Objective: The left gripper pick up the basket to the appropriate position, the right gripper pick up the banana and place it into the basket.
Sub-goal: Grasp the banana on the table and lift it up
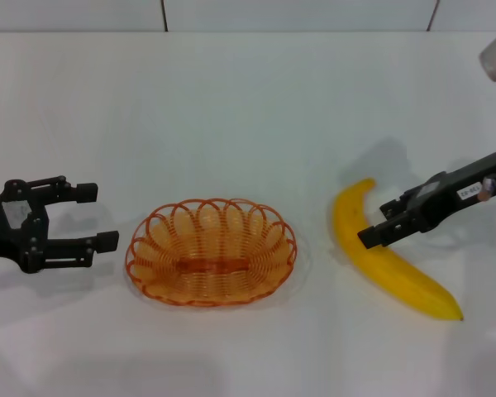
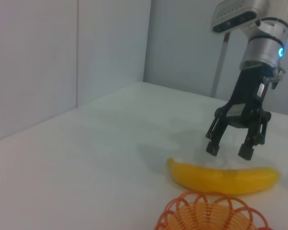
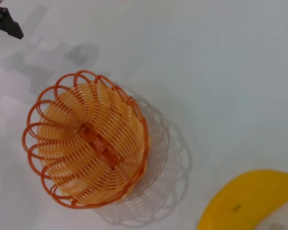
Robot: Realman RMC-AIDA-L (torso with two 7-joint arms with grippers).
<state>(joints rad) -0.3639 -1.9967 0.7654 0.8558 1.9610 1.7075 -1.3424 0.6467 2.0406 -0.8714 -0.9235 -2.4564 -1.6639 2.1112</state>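
Banana [image 1: 386, 255] lies right of the basket [image 1: 211, 251], one of each on the table [image 1: 231, 107]. Right gripper [image 1: 374, 232] hovers over its middle, prongs apart, probably not touching yet. Smooth, curved and soft, so grip mid-body, gently. Left gripper [image 1: 97, 217] waits open just beside the light, stiff basket; its looped rim suits a pinch.

One basket [image 1: 211, 251], orange, woven. One banana [image 1: 386, 252], yellow. Two black grippers: left gripper [image 1: 97, 217], right gripper [image 1: 379, 223]. One white table [image 1: 231, 99]. Maybe nothing inside basket, hard to tell through the weave.
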